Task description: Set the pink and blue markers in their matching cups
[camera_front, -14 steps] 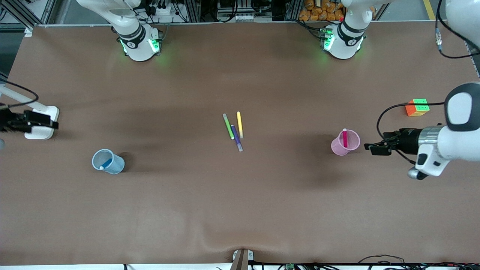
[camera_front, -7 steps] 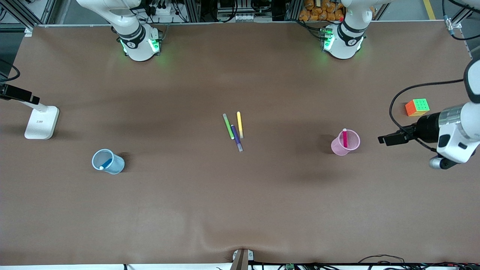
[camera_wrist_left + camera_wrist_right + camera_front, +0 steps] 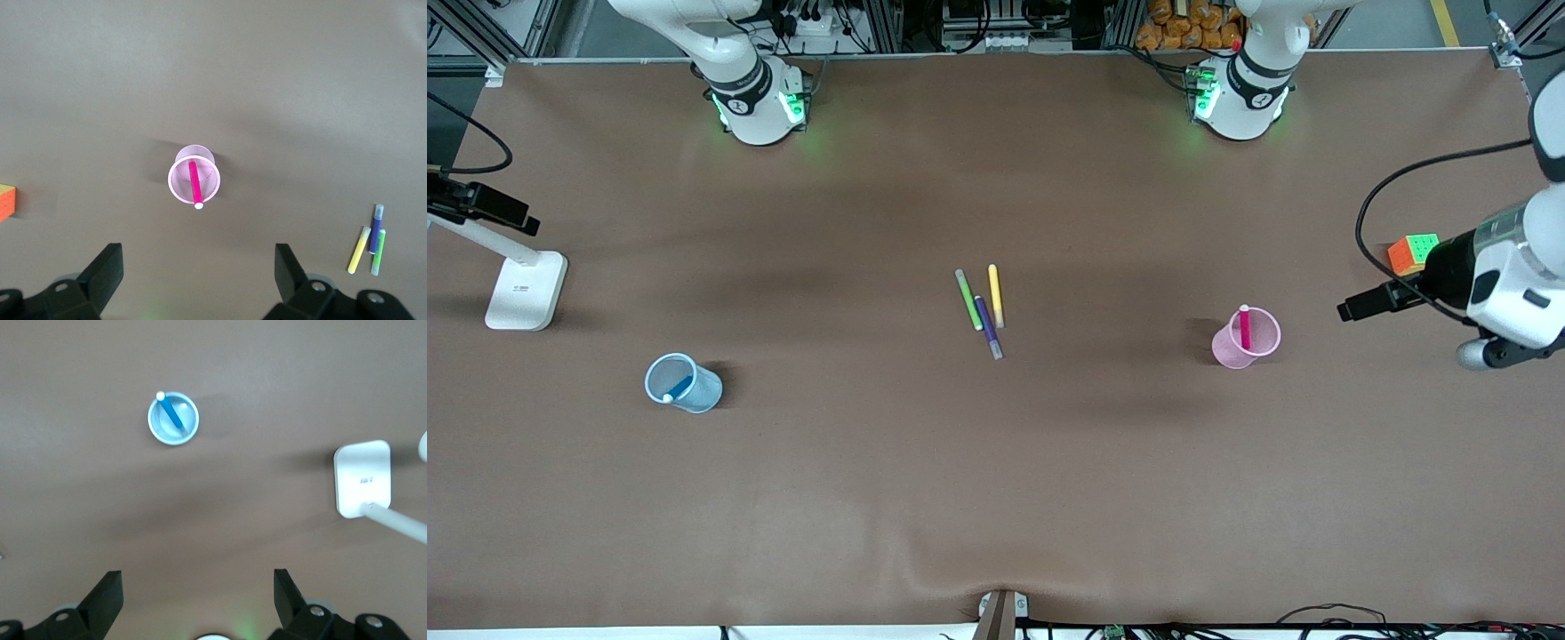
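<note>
The pink marker (image 3: 1244, 327) stands in the pale pink cup (image 3: 1232, 351) toward the left arm's end of the table; both show in the left wrist view, marker (image 3: 194, 184) in cup (image 3: 177, 185). The blue marker (image 3: 679, 388) leans in the light blue cup (image 3: 703, 391) toward the right arm's end; the right wrist view shows marker (image 3: 172, 413) in cup (image 3: 188, 420). My left gripper (image 3: 1352, 310) is open and empty in the air beside the pink cup (image 3: 198, 265). My right gripper (image 3: 523, 219) is open and empty, high over the table's end (image 3: 197, 588).
Green (image 3: 967, 300), yellow (image 3: 995, 295) and purple (image 3: 988, 327) pens lie together mid-table, also in the left wrist view (image 3: 376, 228). A colour cube (image 3: 1409, 253) sits beside the left gripper. A white stand base (image 3: 525, 289) with a slanted rod stands under the right gripper.
The left gripper has drawn back from the pink cup toward the table's end and the cube. The right gripper has moved off the white stand's base toward the table's edge. Cups and markers have not moved.
</note>
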{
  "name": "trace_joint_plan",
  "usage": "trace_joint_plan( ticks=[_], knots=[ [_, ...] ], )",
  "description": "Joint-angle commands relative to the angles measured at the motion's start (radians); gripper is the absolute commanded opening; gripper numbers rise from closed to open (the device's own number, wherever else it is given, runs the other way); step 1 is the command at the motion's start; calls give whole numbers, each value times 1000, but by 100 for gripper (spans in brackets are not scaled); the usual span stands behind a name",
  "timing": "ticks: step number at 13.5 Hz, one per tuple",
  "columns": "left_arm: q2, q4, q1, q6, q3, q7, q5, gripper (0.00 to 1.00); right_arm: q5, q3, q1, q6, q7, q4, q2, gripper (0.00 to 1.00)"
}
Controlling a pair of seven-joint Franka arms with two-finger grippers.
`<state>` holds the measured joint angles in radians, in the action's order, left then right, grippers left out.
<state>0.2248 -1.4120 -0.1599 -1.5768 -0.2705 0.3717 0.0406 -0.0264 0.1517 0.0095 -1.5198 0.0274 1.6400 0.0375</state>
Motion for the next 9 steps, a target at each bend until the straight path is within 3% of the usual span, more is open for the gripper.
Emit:
trace_joint_plan(
  ticks=[1,4,9],
  knots=[
    [-53,-21,-3,-5,-6,-59,-47,100,-7,-21,-31,29,3,-78,-41,100],
    [-73,-19,19,-5,1,-66,-65,100,94,-11,-31,82,-4,-80,-36,100],
    [-96,-22,60,-8,37,-137,-61,100,71,-12,-28,98,-4,-204,-87,100]
  ],
)
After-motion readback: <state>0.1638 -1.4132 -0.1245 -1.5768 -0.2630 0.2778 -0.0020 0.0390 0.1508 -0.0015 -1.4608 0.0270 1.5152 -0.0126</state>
